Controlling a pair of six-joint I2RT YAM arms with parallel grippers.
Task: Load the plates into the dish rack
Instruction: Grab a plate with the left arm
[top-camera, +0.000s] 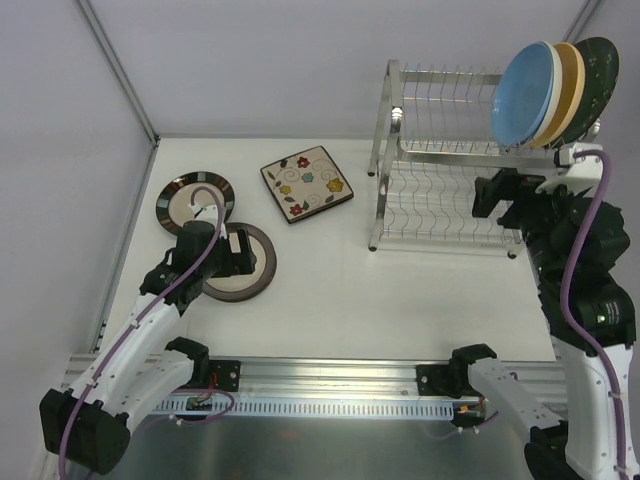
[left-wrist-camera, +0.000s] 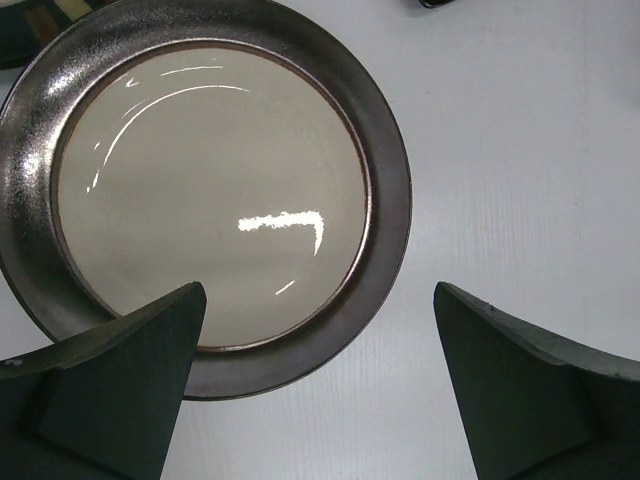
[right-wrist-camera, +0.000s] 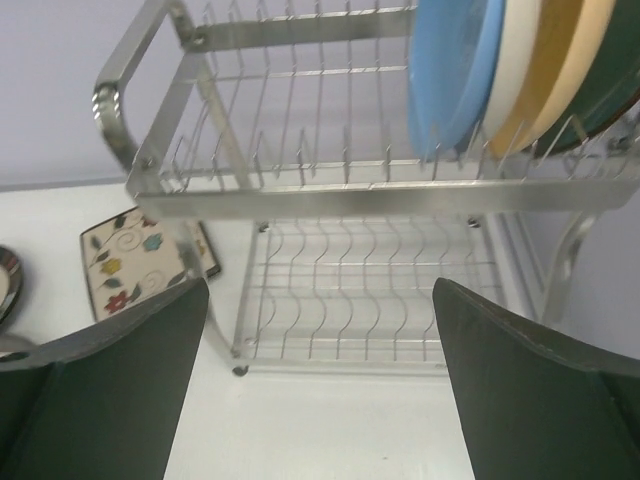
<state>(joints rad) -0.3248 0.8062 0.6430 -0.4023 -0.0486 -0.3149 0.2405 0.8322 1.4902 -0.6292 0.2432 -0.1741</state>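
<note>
- Left gripper (left-wrist-camera: 318, 292) wide, empty, over brown-rimmed plate (left-wrist-camera: 215, 190) at nine o'clock.
- Right gripper (right-wrist-camera: 320, 287) wide, empty, facing dish rack (right-wrist-camera: 350, 195); perhaps four plates (right-wrist-camera: 450, 70) racked at two o'clock.

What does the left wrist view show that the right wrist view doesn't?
Only the left wrist view: the brown-rimmed plate lying flat on the table, just under the open left gripper.
Only the right wrist view: the dish rack, with the blue plate, cream plate, tan plate and dark green plate standing in its upper shelf.
Both: the white table. The right gripper is open too, holding nothing.
</note>
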